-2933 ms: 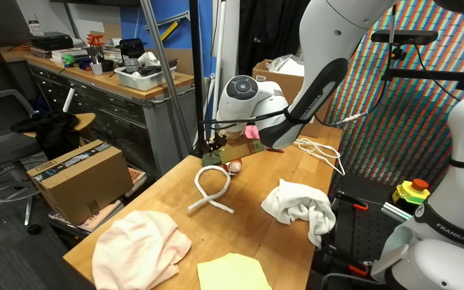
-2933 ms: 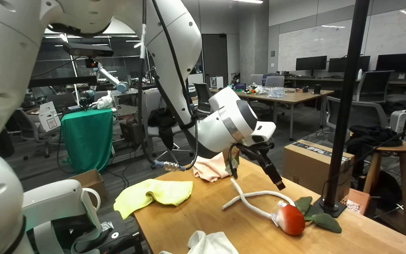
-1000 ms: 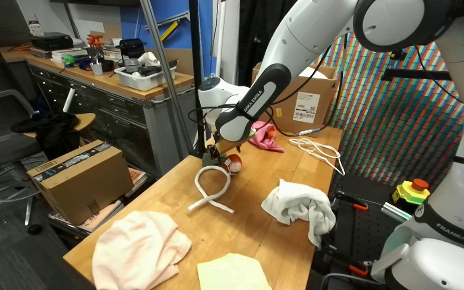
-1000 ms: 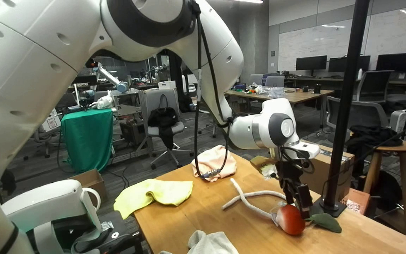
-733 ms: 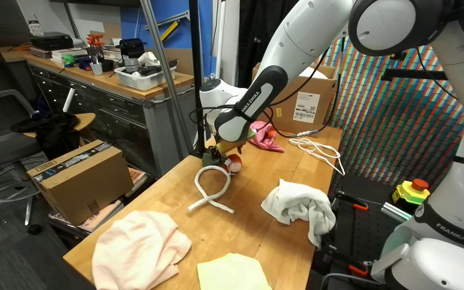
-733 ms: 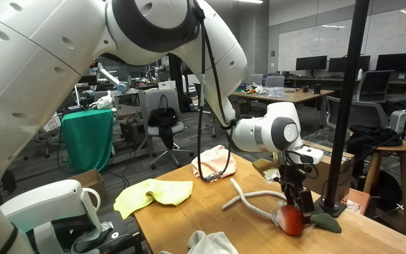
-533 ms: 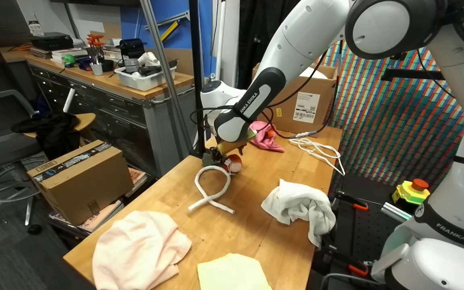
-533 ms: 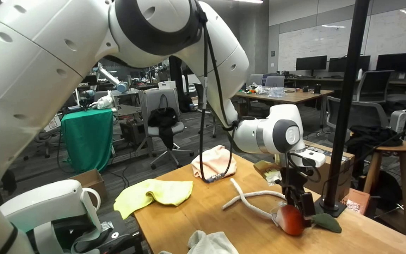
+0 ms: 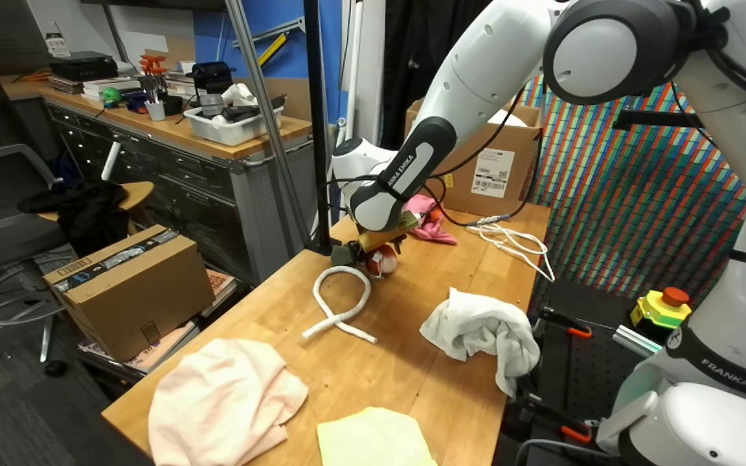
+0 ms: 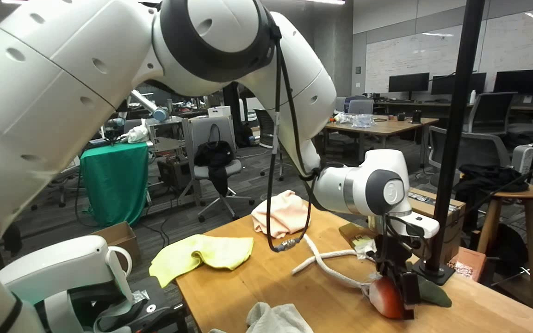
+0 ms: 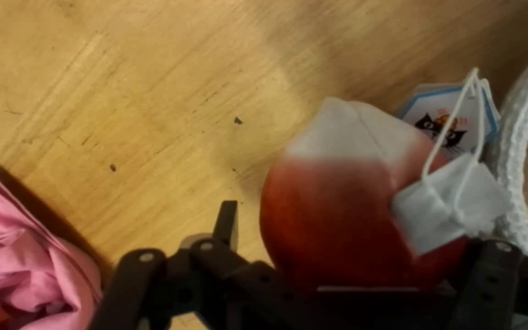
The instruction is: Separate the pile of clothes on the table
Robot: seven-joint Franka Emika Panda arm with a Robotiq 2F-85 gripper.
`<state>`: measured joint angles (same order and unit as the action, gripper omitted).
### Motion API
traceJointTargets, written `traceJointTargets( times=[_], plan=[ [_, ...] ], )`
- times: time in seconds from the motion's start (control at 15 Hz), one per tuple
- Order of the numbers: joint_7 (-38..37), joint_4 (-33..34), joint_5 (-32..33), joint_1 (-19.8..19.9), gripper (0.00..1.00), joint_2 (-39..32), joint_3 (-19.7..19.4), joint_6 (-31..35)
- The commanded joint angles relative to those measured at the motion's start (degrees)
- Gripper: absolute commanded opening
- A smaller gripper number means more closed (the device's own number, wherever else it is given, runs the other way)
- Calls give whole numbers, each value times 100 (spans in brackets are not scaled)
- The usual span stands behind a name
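Apparently gripping nothing with the spread tool, straddling a rounded red-and-white toy. Could, closing here, seize that, not crumpled pink cloth near the tool, nor peach-beige cloth, yellow-green cloth or white cloth well apart.

Claw low, jaws wide apart

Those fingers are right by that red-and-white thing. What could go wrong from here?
The fingers stand open at the red-and-white thing, so closing might grab it instead of the pink cloth lying apart.
The white rope and the tags are close by and could snag.
The black pole looks near the arm; a sideways move might bump it.
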<state>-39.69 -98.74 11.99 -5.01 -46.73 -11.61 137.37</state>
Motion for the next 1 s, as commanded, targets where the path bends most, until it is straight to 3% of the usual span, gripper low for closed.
traceJointTargets(
  times=[0.0,0.93],
  plan=[
    [130,126,-145,44,100,-84,-119,-156],
    [12,-59,-70,114,100,82,-501,-141]
  ],
)
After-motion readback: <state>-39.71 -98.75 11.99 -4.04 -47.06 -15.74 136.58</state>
